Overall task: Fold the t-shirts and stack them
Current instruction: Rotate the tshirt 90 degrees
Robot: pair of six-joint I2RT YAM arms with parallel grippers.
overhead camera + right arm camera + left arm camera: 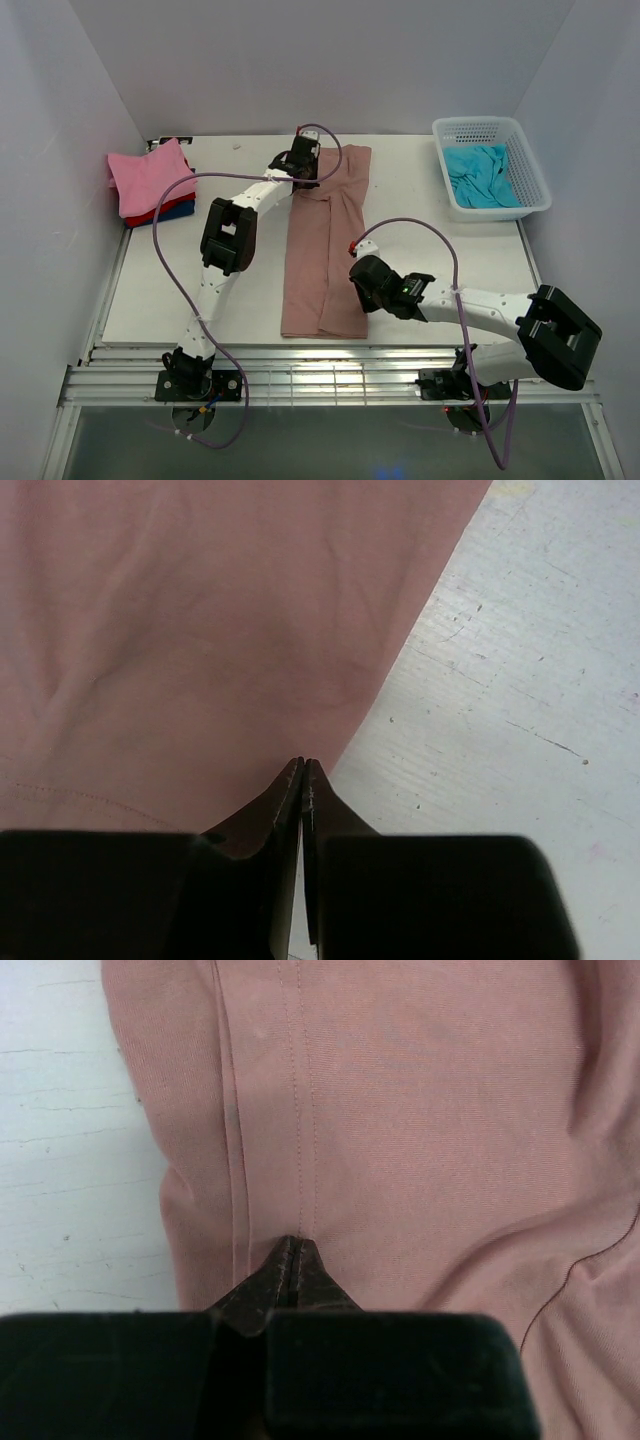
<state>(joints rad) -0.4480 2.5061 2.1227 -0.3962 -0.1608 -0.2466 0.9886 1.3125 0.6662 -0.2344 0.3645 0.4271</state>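
Top external view: the rose-brown shirt [320,260] lies folded lengthwise mid-desk [430,280]. At its far end, the left fingers [262,1295] are closed, pinching cloth at a seam. The right fingers [275,815] are closed on its near right edge. The pink shirt [150,175] tops the far-left stack. The turquoise shirt [485,175] lies in the basket [478,125].

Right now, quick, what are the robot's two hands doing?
Left fingers: closed, pinching the pinkish-brown shirt.
Right fingers: closed, pinching the same shirt's edge.
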